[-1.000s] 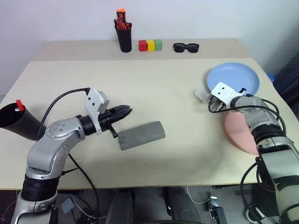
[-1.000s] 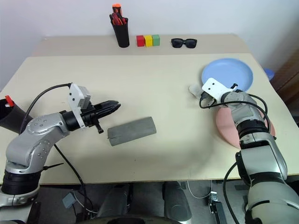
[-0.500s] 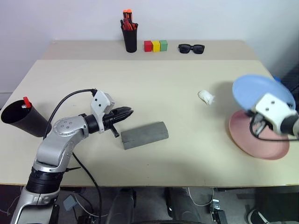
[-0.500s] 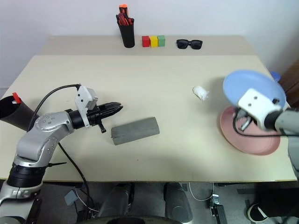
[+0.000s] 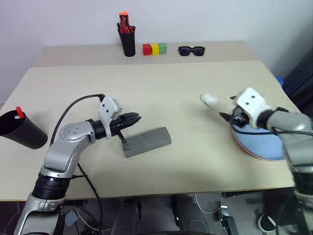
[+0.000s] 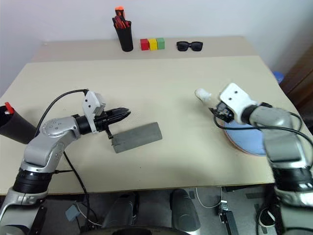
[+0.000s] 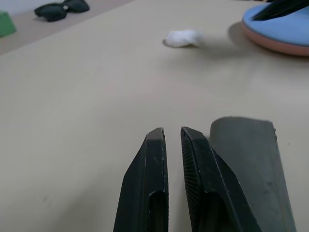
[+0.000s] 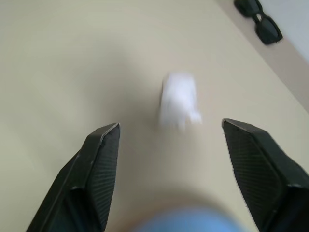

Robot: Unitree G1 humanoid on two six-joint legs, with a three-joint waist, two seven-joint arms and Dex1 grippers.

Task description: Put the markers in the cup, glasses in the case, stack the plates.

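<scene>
My right gripper (image 8: 169,159) is wide apart and holds nothing, beside the blue plate (image 5: 257,137) lying on the pink plate (image 5: 249,151). My left gripper (image 7: 173,140) is almost together, empty, next to the grey case (image 5: 146,142).

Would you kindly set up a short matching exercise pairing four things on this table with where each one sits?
Things:
1. blue plate
2. grey case
3. sunglasses
4. black cup

Places:
A. far edge, beside the coloured blocks
B. near the table's left edge
C. on top of the pink plate
D. just beside the left gripper

Pairs: 1-C, 2-D, 3-A, 4-B
</scene>
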